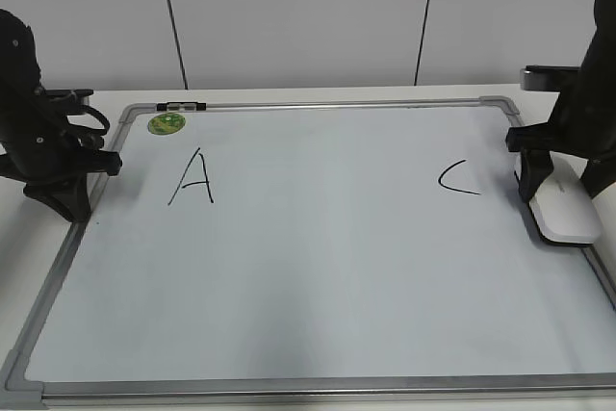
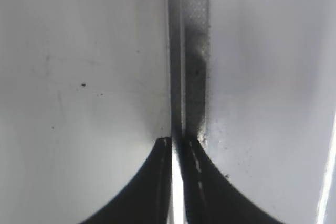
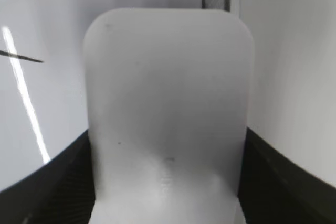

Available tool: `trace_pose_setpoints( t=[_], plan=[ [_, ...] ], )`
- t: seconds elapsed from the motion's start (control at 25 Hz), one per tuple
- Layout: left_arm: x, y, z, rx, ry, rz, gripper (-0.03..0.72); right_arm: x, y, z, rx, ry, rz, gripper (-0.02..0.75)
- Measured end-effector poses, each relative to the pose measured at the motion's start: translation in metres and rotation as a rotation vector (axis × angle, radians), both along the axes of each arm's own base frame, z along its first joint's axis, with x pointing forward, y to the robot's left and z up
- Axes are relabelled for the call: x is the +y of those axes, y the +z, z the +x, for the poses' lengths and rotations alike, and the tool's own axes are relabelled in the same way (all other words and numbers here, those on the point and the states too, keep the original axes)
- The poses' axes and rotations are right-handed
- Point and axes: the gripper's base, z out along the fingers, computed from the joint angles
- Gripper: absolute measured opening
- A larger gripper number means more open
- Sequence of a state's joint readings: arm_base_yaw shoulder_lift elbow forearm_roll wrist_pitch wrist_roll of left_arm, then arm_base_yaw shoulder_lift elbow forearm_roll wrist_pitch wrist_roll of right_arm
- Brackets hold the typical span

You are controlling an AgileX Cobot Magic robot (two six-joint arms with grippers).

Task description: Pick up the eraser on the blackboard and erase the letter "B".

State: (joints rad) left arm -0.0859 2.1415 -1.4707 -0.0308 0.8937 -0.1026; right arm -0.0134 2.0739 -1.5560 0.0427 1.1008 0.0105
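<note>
The blackboard (image 1: 318, 267) lies flat on the table and bears a black "A" (image 1: 195, 180) at the left and a "C" (image 1: 457, 180) at the right. No letter "B" shows between them; that area is blank. The white eraser (image 1: 563, 211) rests at the board's right edge. My right gripper (image 1: 532, 190) is shut on the eraser's far end. In the right wrist view the eraser (image 3: 168, 77) fills the space between the fingers of the right gripper (image 3: 167, 135). My left gripper (image 1: 69, 204) is shut and empty over the board's left frame (image 2: 189, 51), as the left wrist view of the left gripper (image 2: 177, 140) shows.
A round green magnet (image 1: 166, 123) sits at the board's far left corner. A small black clip (image 1: 183, 105) lies on the top frame. A grey wall stands behind the table. The board's near edge reaches the front of the view.
</note>
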Motion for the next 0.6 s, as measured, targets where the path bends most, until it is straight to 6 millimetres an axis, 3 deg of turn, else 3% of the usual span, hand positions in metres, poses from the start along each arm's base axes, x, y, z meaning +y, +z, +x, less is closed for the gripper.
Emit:
trace_pose_setpoints(
  t=[0.24,0.6],
  plan=[
    [0.0,0.0,0.0,0.0,0.0,0.0,0.038,-0.0001,-0.0072,0.0104,0.018,0.003,0.001,0.535],
    [0.0,0.0,0.0,0.0,0.0,0.0,0.038,-0.0002,-0.0068,0.0105,0.022,0.027,-0.001,0.536]
  ],
)
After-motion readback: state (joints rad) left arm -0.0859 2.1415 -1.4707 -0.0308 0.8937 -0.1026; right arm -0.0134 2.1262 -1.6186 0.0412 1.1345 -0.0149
